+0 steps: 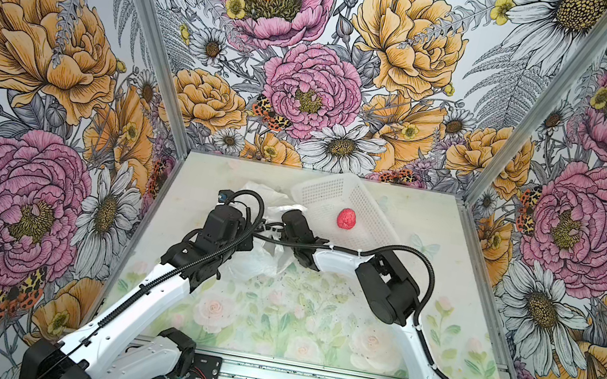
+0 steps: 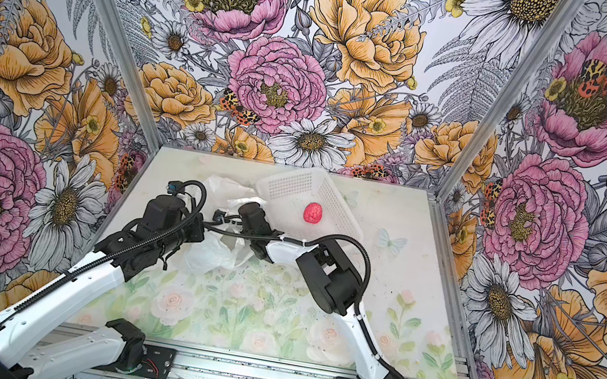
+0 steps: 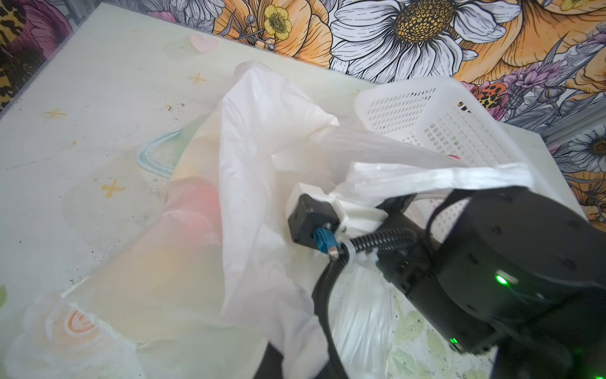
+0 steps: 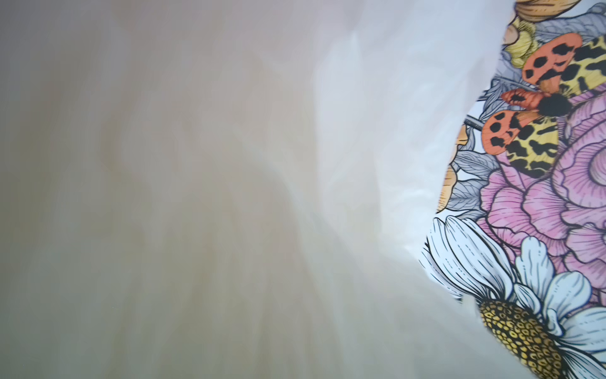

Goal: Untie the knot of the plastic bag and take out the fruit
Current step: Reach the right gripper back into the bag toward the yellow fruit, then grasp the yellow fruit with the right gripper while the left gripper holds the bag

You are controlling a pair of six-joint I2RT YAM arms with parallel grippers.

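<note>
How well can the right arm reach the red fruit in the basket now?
Probably yes, though not directly. The red fruit lies uncovered in the basket, close to the right arm; but the plastic bag is draped over that arm's tip and should come off first.
</note>
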